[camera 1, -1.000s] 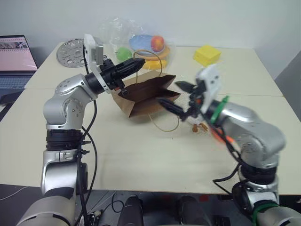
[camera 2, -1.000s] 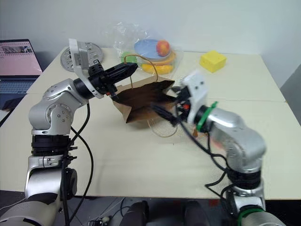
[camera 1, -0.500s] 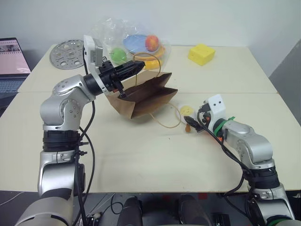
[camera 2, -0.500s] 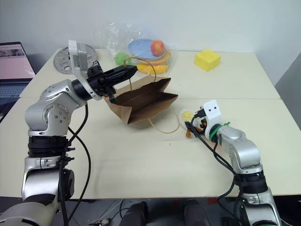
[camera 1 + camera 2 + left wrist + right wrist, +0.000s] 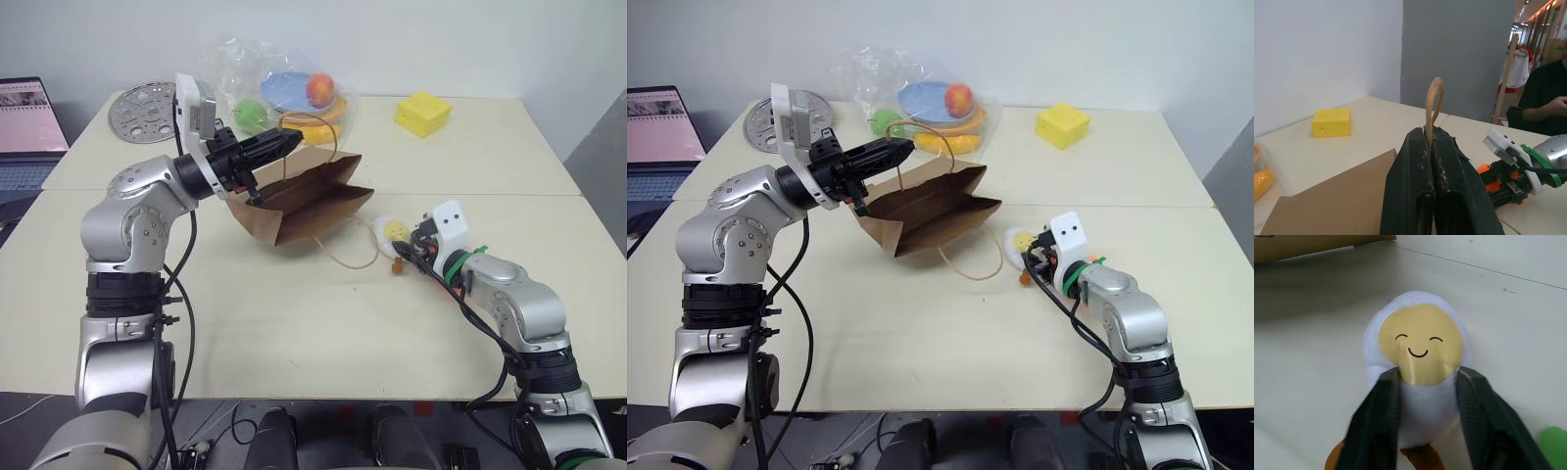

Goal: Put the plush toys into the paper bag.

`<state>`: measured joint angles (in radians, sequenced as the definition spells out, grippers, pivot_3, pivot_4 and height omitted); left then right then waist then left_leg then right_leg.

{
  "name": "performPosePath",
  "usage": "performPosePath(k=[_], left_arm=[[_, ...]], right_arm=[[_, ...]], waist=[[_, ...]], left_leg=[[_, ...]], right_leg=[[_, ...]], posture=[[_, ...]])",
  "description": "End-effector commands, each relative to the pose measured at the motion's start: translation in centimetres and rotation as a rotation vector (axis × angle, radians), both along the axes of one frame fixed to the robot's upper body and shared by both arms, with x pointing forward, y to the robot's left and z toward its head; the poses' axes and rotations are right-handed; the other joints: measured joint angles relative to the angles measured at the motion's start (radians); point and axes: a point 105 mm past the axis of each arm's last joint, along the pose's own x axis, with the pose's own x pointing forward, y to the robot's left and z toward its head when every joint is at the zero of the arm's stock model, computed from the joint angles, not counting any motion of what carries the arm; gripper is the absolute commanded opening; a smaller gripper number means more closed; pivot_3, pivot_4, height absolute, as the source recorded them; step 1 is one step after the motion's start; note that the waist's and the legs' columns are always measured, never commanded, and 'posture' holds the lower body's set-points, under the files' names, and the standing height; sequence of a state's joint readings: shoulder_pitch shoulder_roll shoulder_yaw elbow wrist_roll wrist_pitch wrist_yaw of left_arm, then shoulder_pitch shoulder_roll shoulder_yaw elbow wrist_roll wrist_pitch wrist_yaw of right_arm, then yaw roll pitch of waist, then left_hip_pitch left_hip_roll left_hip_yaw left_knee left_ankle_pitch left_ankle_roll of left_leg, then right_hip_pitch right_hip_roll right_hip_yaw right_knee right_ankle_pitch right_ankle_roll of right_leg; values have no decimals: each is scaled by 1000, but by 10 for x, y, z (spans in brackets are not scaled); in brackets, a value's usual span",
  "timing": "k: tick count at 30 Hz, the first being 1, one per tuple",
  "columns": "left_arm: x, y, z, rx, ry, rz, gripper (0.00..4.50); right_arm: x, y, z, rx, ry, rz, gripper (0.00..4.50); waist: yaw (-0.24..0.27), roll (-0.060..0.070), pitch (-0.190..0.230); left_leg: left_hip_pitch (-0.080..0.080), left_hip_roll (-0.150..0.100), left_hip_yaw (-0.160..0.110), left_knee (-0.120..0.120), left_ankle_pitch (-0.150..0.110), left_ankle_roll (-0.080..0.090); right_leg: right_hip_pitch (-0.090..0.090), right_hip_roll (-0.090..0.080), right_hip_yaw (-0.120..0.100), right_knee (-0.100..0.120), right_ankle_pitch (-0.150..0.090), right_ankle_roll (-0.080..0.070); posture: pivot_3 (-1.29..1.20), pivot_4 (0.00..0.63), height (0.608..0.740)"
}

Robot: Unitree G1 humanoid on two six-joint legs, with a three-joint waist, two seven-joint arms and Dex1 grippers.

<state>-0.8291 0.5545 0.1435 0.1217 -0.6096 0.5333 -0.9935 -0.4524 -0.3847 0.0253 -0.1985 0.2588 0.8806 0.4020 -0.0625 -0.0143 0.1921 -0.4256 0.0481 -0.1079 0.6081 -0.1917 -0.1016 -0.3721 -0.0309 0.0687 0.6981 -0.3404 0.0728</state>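
Your right fingers (image 5: pixel 1422 426) sit one on each flank of the egg (image 5: pixel 1418 357), closing around its lower half; the grip isn't finished yet, so don't count it as clamped. It lies on the bench (image 5: pixel 294 323) and will handle as light, soft and squashy. It should give rather than slip, and nothing about it looks breakable. The finger placement across the belly, below the yolk face, looks sound; its thin legs dangle just below the fingers, so mind them at the bag's lip.

Your left fingers (image 5: pixel 1431 147) are pressed together on the twine handle (image 5: pixel 1434 100), tipping the bag (image 5: pixel 299 201) with its mouth open toward the egg. The paper is thin and will crumple if you push the rim.

The bench between egg and mouth is bare apart from the other handle loop (image 5: pixel 345 250). The carrot (image 5: pixel 1493 181) lies close by the right wrist.
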Motion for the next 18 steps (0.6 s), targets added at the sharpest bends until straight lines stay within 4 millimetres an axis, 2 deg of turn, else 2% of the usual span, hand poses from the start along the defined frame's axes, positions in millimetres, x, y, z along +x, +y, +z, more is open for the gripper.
performPosePath(k=[1, 2, 6, 8, 9, 12, 15, 18], left_arm=[[-6, 2, 13, 9, -60, 0, 0], [-5, 2, 13, 9, -60, 0, 0], [-5, 1, 14, 11, -63, -1, 0], [-5, 1, 15, 9, -63, -3, 0], [-4, 2, 14, 9, -61, 0, 0], [-3, 3, 13, 11, -58, 5, 0], [-3, 4, 13, 12, -60, 2, 0], [-3, 3, 13, 12, -62, -5, 0]], right_arm=[[-2, 0, 17, 9, -61, 17, 425], [-2, 0, 19, 13, -65, 17, 57], [-4, 0, 28, 24, -86, 38, 22], [-12, 8, 55, 129, -157, 104, 22], [-18, 5, 67, 129, -196, 130, 22], [-32, 2, 88, 158, -227, 187, 22], [-46, 15, 99, 191, -200, 311, 22], [-48, 28, 104, 173, -192, 357, 22]], waist=[[2, 0, 0], [2, 0, 0], [4, 0, 0], [4, 0, 0], [4, 0, 0], [6, 0, 0], [5, 0, 0], [5, 0, 0]], left_leg=[[0, 0, 0, 0, 0, 0], [0, 0, 0, 0, 0, 0], [0, 0, 0, 0, 0, 0], [0, 0, 0, 0, 0, 0], [0, 0, 0, 0, 0, 0], [0, 0, 0, 0, 0, 0], [0, 0, 0, 0, 0, 0], [0, 0, 0, 0, 0, 0]], right_leg=[[0, 0, 0, 0, 0, 0], [0, 0, 0, 0, 0, 0], [0, 0, 0, 0, 0, 0], [0, 0, 0, 0, 0, 0], [0, 0, 0, 0, 0, 0], [0, 0, 0, 0, 0, 0], [0, 0, 0, 0, 0, 0], [0, 0, 0, 0, 0, 0]], posture=[[0, 150, 740], [0, 150, 740], [0, 150, 740], [0, 150, 740], [0, 150, 740], [0, 150, 740], [0, 150, 740], [0, 150, 740]])
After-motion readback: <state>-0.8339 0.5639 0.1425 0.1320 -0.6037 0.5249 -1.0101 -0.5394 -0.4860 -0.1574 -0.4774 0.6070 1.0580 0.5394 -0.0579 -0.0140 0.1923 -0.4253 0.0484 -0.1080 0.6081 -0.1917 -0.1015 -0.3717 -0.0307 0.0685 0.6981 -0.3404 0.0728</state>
